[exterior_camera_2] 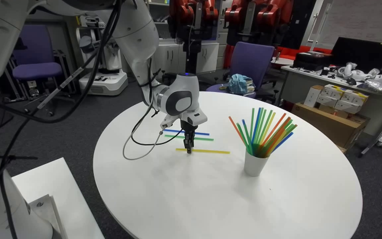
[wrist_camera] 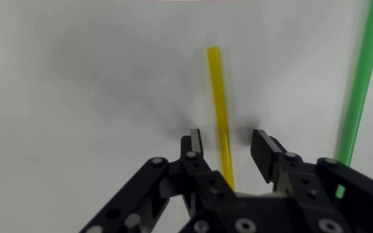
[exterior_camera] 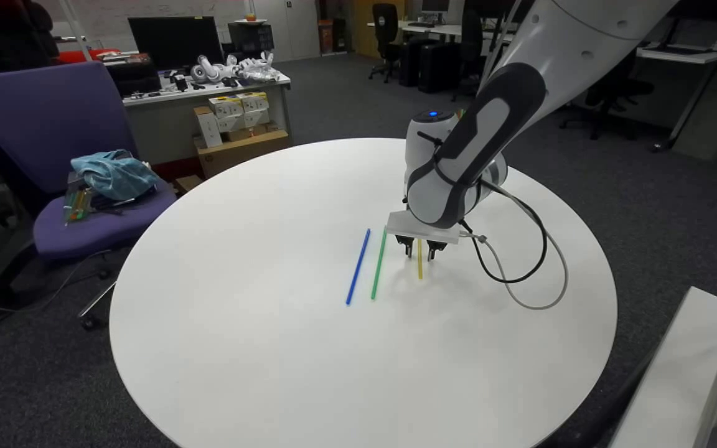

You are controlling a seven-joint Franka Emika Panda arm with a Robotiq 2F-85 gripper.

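Observation:
A yellow straw (wrist_camera: 219, 94) lies flat on the white table and passes between the two fingers of my gripper (wrist_camera: 227, 132) in the wrist view. The jaws stand part-way apart, with a gap on either side of the straw, so nothing is held. In both exterior views the gripper (exterior_camera: 420, 256) points straight down, its tips close to the tabletop around the yellow straw (exterior_camera_2: 212, 151). Beside it lies a green straw (exterior_camera: 379, 264), and beyond that a blue straw (exterior_camera: 358, 267). In the wrist view the green straw (wrist_camera: 363, 81) runs to the right of the fingers.
A white cup (exterior_camera_2: 255, 166) full of coloured straws (exterior_camera_2: 266, 129) stands on the round table (exterior_camera_2: 194, 199) in an exterior view. Cables (exterior_camera: 542, 267) loop from the wrist down near the tabletop. A purple chair (exterior_camera: 53, 124) stands beyond the table edge.

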